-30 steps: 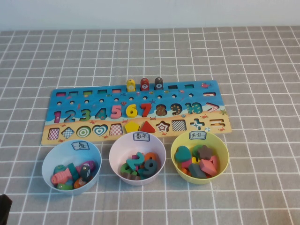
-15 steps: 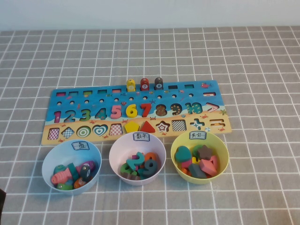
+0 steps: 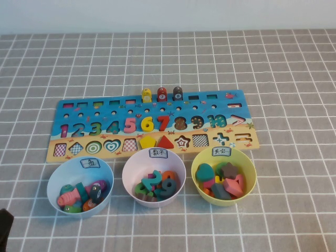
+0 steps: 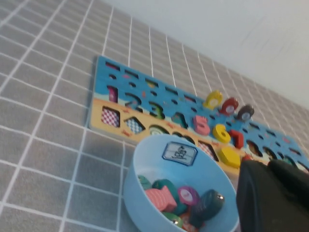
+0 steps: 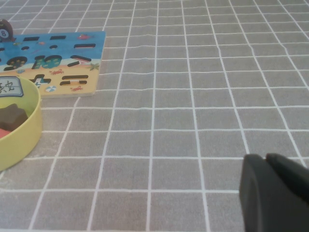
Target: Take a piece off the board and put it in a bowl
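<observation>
A: Here's the setup: the board [image 3: 152,125] lies flat on the checked cloth [image 3: 283,68], and the pink 5 [image 3: 129,124] sits in its slot between the blue 4 [image 3: 112,126] and the yellow 6 [image 3: 147,124].

B: And the pale pink bowl [image 3: 154,177] is just in front of the board's near edge, below that 6, already holding several number pieces.

A: It's flanked by the light blue bowl [image 3: 80,187] on the left and the yellow-green bowl [image 3: 223,176] on the right.

B: Where are the arms?

A: The left gripper [image 4: 273,195] hangs low at the near left corner, beside the blue bowl, with its fingers pressed together and nothing between them.

B: The right gripper [image 5: 273,193] hovers over bare cloth, to the right of the yellow-green bowl. Its fingers also look closed and empty.
</observation>
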